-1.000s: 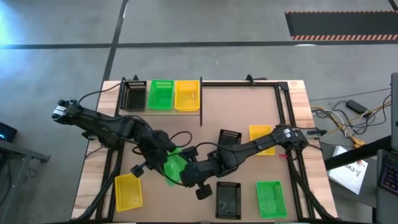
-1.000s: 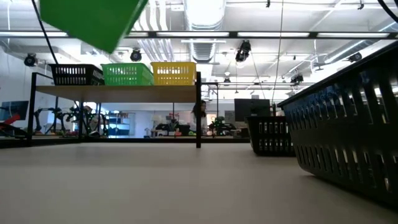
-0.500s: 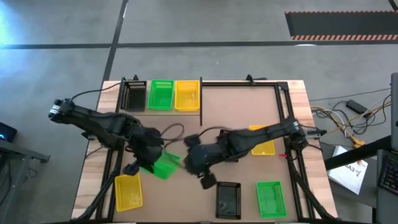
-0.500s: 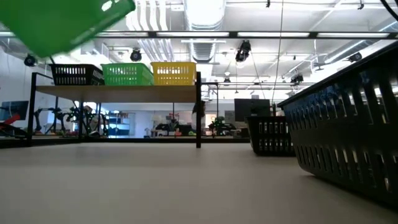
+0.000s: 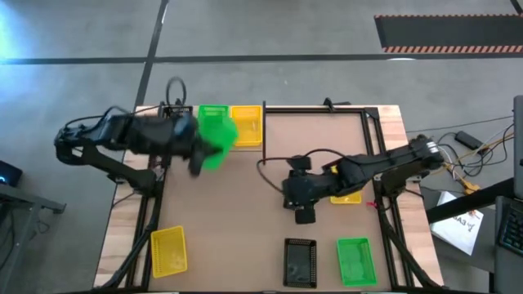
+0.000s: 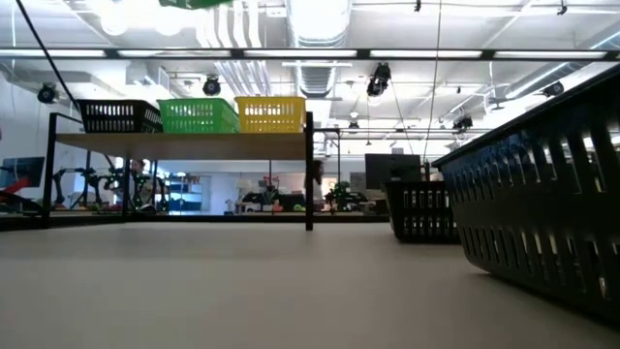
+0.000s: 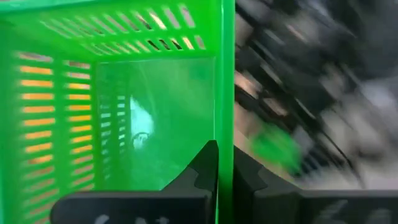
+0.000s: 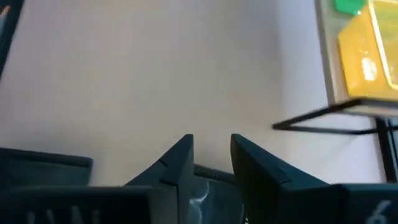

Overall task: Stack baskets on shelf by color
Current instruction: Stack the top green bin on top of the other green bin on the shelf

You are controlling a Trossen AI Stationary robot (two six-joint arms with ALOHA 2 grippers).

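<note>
High view, far-left table edge: yellow basket (image 5: 168,250) flat near the front corner, well apart from the rest.
Left gripper (image 5: 198,151): raised over the back-left of the table, just in front of the shelf (image 5: 245,149); clamped on one wall of a green basket (image 5: 217,140), held tilted beside the row on the shelf.
Left wrist view: two dark fingers (image 7: 202,168) pinched close on the thin green wall (image 7: 227,87), open mesh tray to one side, background blurred.
Shelf row, back-left: black basket (image 5: 175,124), green shelf basket (image 5: 212,113), yellow shelf basket (image 5: 247,124), side by side; partly hidden by the arm from above.
Low view: same three in a line on the pale plank, black (image 6: 119,116), green (image 6: 198,114), yellow (image 6: 270,113); sliver of green at the top edge.
Centre front: black floor basket (image 5: 300,263) lying flat near the front edge.
Right gripper (image 5: 303,214): high over the middle of the table, fingers slightly parted, gripping nothing; second black basket mostly hidden beneath its arm.
Right wrist view: fingertips (image 8: 179,162) with a narrow gap, bare tabletop beyond, shelf's black frame and a yellow tray far off.
Right of centre: another yellow basket (image 5: 347,194) partly under the right arm.
Front right: green floor basket (image 5: 355,260) flat beside the black one.
</note>
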